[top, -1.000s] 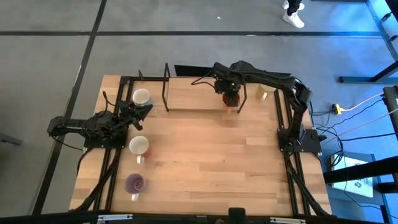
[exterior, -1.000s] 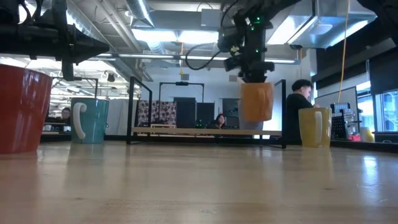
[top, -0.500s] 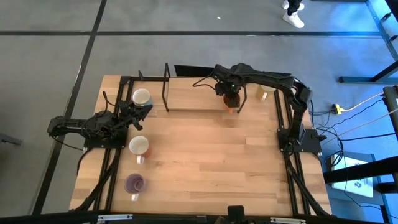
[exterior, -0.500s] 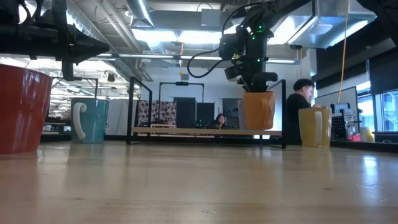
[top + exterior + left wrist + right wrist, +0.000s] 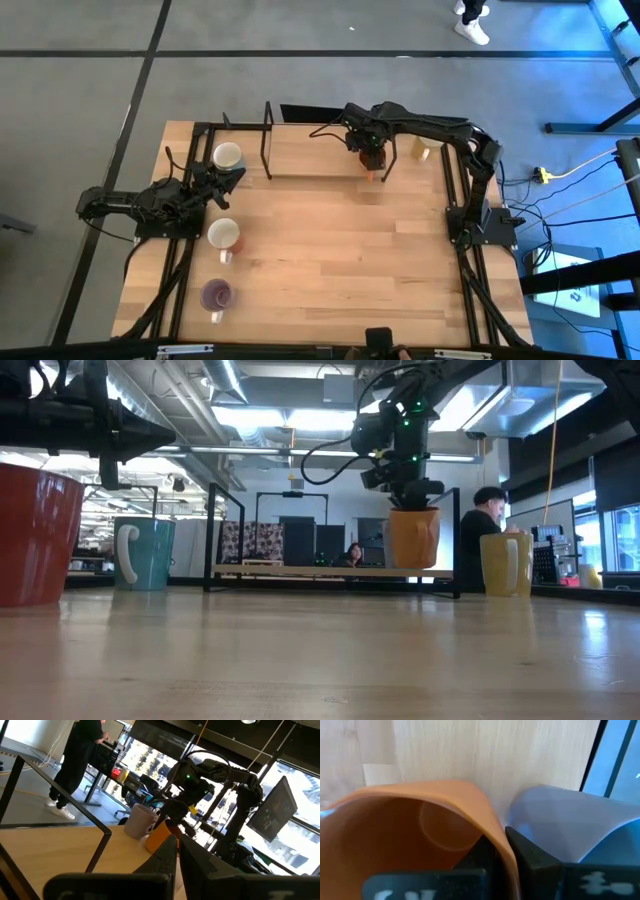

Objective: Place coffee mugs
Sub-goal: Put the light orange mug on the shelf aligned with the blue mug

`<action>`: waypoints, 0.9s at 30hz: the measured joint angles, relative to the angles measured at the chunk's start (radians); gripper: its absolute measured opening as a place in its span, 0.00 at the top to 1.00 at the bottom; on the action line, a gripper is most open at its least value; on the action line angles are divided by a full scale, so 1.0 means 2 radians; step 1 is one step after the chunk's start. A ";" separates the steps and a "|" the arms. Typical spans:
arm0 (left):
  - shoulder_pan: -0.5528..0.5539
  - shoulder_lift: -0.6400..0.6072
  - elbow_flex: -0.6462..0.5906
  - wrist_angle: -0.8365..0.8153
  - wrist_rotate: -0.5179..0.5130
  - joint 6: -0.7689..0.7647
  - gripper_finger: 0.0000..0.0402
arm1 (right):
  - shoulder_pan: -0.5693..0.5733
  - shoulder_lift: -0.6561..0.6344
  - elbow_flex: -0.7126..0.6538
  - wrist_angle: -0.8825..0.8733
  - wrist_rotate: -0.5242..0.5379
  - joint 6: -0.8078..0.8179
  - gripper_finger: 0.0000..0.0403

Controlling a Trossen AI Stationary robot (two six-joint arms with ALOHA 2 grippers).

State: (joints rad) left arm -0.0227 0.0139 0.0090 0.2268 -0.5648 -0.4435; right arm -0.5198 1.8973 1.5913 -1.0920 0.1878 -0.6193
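My right gripper [image 5: 370, 150] is over the table's far side, shut on the orange mug [image 5: 414, 538], which is upright with its base down at the low wooden shelf [image 5: 300, 571] inside a black frame. A pale mug [image 5: 424, 148] stands on the table to the right of it. My left gripper [image 5: 230, 177] waits shut at the left edge, just beside a white-inside mug [image 5: 228, 156] that looks teal in the low view [image 5: 145, 552]. A second white-inside mug [image 5: 223, 235] and a dark purple mug [image 5: 216, 295] stand nearer on the left. My right gripper holds the orange mug by its rim wall [image 5: 497, 840], one finger [image 5: 480, 852] inside the cup and the other finger [image 5: 535, 860] outside. The fingers come from above, pointing down. The mug is upright with its base level with the shelf top [image 5: 414, 567].
The black frame's posts [image 5: 267, 140] [image 5: 390, 160] rise at both ends of the shelf. The table's middle and near right [image 5: 350, 260] are bare wood. People sit in the room beyond the far edge [image 5: 485, 530].
My right gripper has come down with the orange mug. One second ago the mug hung tilted above the shelf; now it is upright with its base at the shelf. The gripper has stayed shut on it.
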 joint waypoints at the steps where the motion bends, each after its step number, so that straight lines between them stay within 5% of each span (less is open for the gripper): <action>1: 0.000 0.000 0.000 0.000 0.000 0.000 0.97 | 0.000 0.000 0.000 0.000 0.000 0.000 0.95; 10: 0.000 0.000 0.000 0.000 0.000 0.000 0.97 | 0.000 0.000 0.000 -0.003 0.001 0.000 0.93; 20: 0.000 0.000 0.000 0.000 0.000 -0.001 0.97 | 0.001 0.000 0.000 -0.003 0.030 -0.007 0.70; 27: 0.000 0.000 0.000 0.000 0.000 -0.001 0.97 | 0.002 -0.002 0.001 -0.005 0.058 -0.007 0.66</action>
State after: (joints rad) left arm -0.0227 0.0136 0.0090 0.2268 -0.5640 -0.4458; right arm -0.5167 1.8931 1.5938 -1.1024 0.3036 -0.6338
